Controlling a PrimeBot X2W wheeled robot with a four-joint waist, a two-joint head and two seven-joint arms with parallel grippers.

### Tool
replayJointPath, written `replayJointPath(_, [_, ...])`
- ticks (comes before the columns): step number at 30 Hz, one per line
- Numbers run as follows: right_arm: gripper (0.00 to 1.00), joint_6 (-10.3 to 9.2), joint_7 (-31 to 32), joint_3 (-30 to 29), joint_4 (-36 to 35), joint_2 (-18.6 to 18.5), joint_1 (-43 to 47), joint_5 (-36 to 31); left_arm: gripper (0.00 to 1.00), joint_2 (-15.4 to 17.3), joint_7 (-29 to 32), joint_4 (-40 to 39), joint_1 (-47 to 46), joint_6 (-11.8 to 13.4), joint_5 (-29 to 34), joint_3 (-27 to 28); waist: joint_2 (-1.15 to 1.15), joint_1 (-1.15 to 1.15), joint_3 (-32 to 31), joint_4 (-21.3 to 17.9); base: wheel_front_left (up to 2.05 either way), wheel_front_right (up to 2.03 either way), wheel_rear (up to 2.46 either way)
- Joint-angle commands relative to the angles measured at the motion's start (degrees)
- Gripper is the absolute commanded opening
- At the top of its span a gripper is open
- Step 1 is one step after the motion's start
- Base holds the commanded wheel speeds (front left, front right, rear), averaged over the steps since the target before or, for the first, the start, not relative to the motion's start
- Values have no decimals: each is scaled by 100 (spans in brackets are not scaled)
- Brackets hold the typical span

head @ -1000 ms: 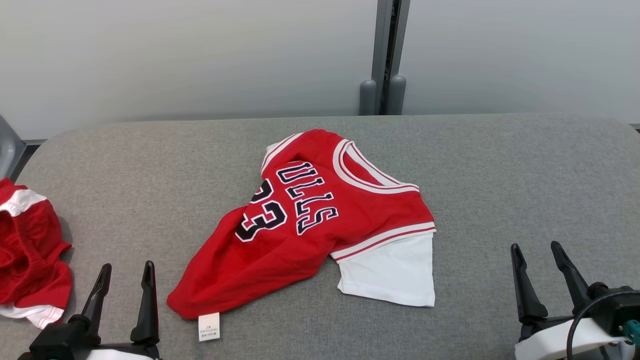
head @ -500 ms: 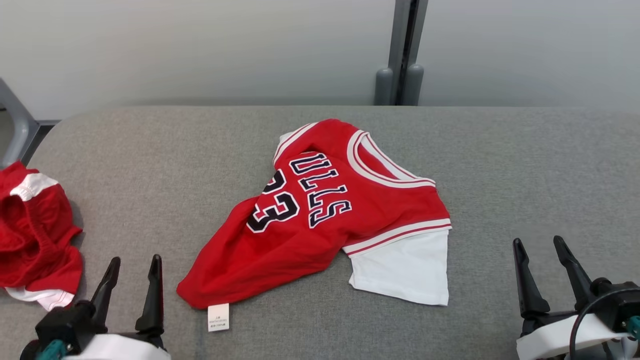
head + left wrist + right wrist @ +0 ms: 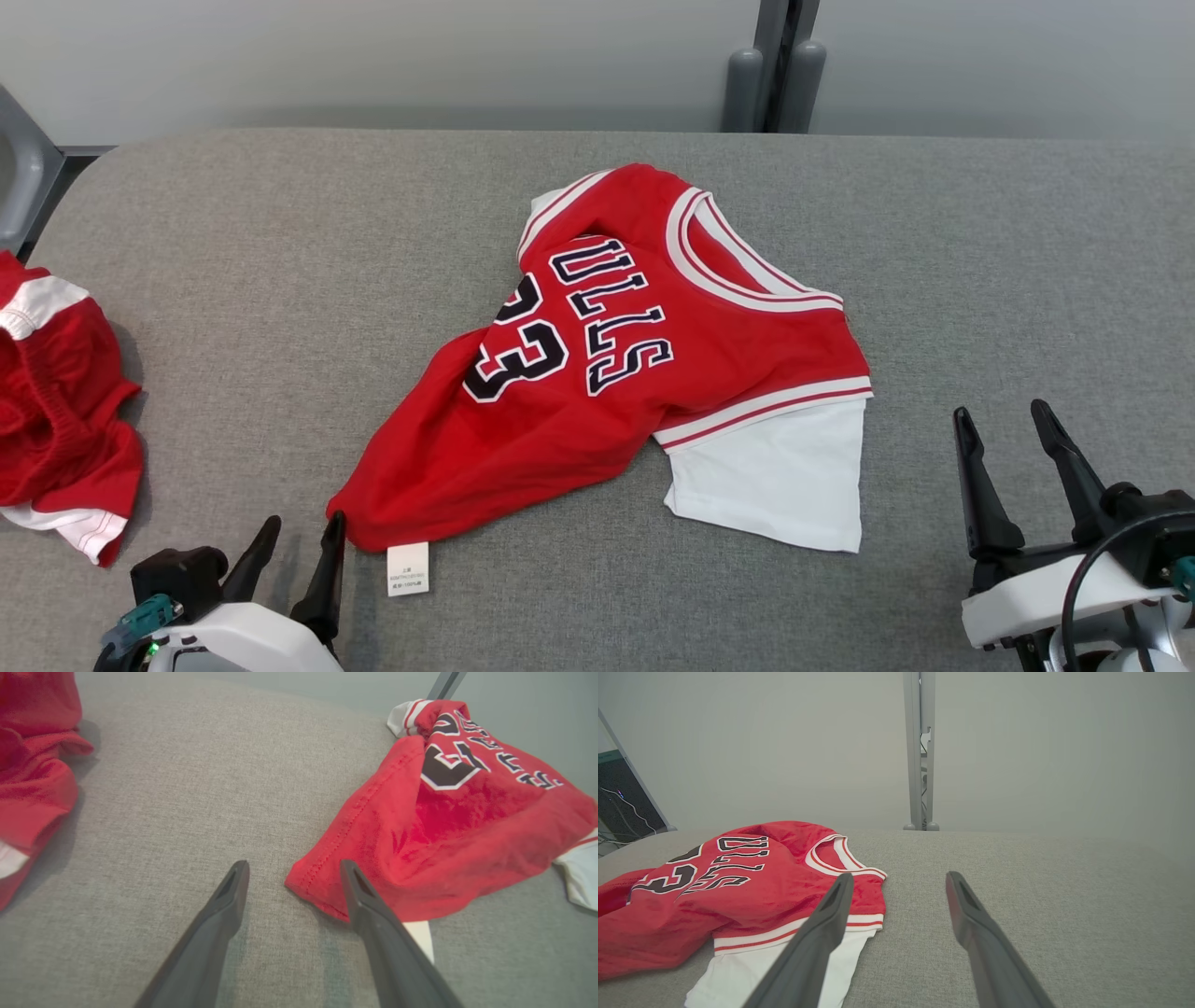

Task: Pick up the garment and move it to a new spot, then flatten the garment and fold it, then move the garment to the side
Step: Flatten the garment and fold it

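The garment (image 3: 616,373) lies crumpled near the middle of the grey padded surface (image 3: 280,280), lettered side up. Its collar points to the far right and its red body trails off toward the near left. One white sleeve (image 3: 775,476) spreads flat on the near right side below the striped trim. A small white label (image 3: 408,568) sticks out from the hem at the near-left corner and lies on the padding.

My left gripper (image 3: 303,523) is low over the surface just beside that corner, with its fingers spread wide and nothing between them but grey padding. In the left wrist view the hem corner sits in the gap, closer to the right finger (image 3: 369,900), which crosses in front of the red cloth and the label. I cannot tell whether that finger touches the fabric.

My right gripper (image 3: 999,413) is at the near right, well apart from the garment, with bare padding between it and the white sleeve. Its fingers are also spread fully and hold nothing. In the right wrist view they point across the surface toward the far edge, with the sleeve and trim off to their left.

A second red piece of clothing with white trim (image 3: 56,420) lies bunched at the left edge of the surface, well apart from the garment. Beyond the far edge a grey post (image 3: 775,65) stands against a pale wall.
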Motion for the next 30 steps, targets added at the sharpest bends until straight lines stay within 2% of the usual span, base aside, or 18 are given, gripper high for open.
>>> replayJointPath(1, [100,2,12,-5,-49,-41,-81,-35,100,-38,17,164,-174,-115,-56,-34,0,0,56,-20,0,0,0])
replayJointPath(10, [100,2,48,24,-82,-51,-159,-42,100,-137,165,1035,-607,-569,-134,-282,0,0,193,-105,0,0,0])
replayJointPath(14, [100,2,33,41,-60,-49,-192,-38,100,-209,299,1389,-748,-688,-220,-350,0,0,256,-149,0,0,0])
replayJointPath(15, [100,2,30,51,-54,-48,-193,-38,88,-216,299,1457,-781,-718,-227,-365,0,0,271,-160,0,0,0])
replayJointPath(16, [100,2,26,62,-43,-46,-195,-37,71,-221,290,1514,-813,-740,-230,-381,0,0,284,-169,0,0,0])
replayJointPath(17, [100,2,31,72,-28,-45,-194,-38,47,-231,281,1564,-841,-767,-233,-397,0,0,295,-176,0,0,0])
replayJointPath(18, [100,2,29,82,-25,-43,-188,-42,26,-232,275,1613,-873,-779,-214,-424,0,0,303,-181,0,0,0])
replayJointPath(19, [100,2,30,102,-11,-41,-179,-44,0,-233,279,1662,-904,-804,-199,-447,0,0,309,-187,0,0,0])
replayJointPath(26, [100,2,67,445,241,-24,-83,74,0,-243,156,1842,-1041,-803,-138,-500,0,0,338,-193,0,0,0])
replayJointPath(30, [100,2,25,743,687,-16,-38,179,0,-274,43,1925,-1141,-790,-88,-533,0,0,368,-153,0,0,0])
